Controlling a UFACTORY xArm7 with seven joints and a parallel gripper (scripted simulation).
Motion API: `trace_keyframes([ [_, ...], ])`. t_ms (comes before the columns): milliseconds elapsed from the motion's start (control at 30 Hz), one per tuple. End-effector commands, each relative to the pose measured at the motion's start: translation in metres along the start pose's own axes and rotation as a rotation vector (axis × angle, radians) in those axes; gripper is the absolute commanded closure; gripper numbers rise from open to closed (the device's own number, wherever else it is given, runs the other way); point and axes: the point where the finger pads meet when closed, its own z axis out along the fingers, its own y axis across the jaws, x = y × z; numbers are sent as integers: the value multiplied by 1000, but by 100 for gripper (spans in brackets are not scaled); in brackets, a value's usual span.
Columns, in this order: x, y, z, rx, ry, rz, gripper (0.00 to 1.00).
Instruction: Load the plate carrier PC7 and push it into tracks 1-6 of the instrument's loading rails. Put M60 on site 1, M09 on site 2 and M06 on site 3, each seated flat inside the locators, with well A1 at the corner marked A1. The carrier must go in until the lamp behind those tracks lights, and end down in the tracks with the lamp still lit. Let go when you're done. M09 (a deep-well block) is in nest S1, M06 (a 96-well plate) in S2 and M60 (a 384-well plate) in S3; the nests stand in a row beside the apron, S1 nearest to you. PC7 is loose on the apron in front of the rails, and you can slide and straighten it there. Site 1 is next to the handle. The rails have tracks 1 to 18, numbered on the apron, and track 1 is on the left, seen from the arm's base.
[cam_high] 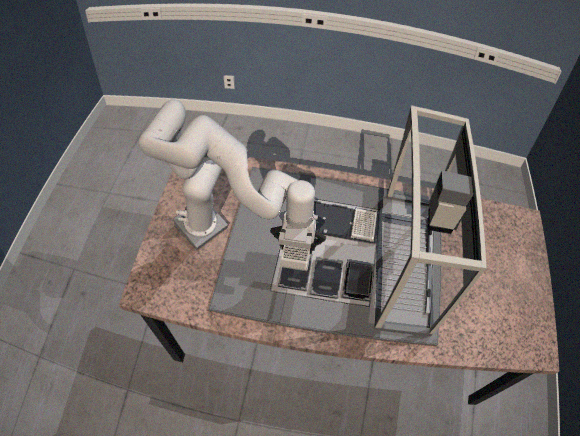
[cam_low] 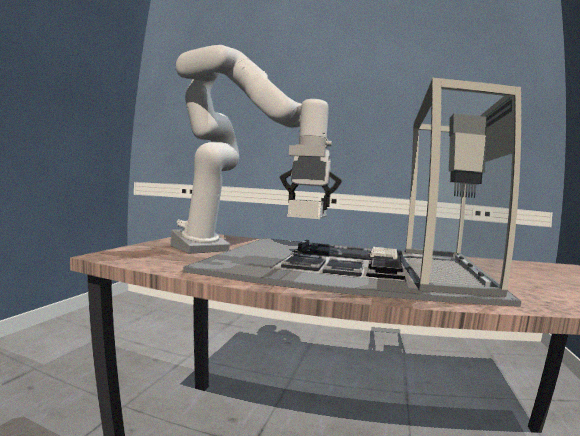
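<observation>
A white robot arm [cam_low: 210, 145] stands on a square base plate [cam_high: 196, 242] at about nine o'clock on a reddish stone-topped table [cam_high: 490, 320], seen from above. The arm bends up and over toward the middle of the table, and its gripper [cam_low: 310, 199] points straight down, held high in the air. The gripper's dark fingers [cam_low: 287, 187] stand nearly at their widest and are clamped on the two sides of a thick, pale block of wells [cam_low: 305, 208], the deep plate, which hangs level well above the table. From above, this block [cam_high: 295, 253] shows its grid of wells just below the wrist, over the far edge of the first nest. A grey mat [cam_high: 240, 295] covers the middle of the table. On it, at about six o'clock from the gripper, three nests sit in a row: the first nest [cam_high: 292, 278] looks low and dark, the middle nest [cam_high: 327, 278] likewise, and the third nest [cam_high: 359, 280] holds a dark plate. At about two o'clock from the gripper lies a long dark carrier tray [cam_high: 334, 220], with a pale plate of fine wells [cam_high: 364, 224] resting on its end nearest the instrument. At three o'clock stands the instrument, a tall beige open frame [cam_high: 414, 175] over ribbed loading rails [cam_high: 400, 250], with a boxy head [cam_low: 467, 147] hanging inside it.
</observation>
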Motion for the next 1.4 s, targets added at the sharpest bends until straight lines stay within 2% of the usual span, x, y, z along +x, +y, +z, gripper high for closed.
trace_keyframes([
  [0,0,-1,-7,4,1,0,100],
  [300,0,-1,-8,4,1,0,100],
  [433,-9,-6,-8,4,1,-67,100],
  [933,-76,-40,-8,4,1,-567,100],
  [1000,-76,-40,-8,4,1,-567,100],
  [1367,-125,-65,-8,4,2,-933,100],
])
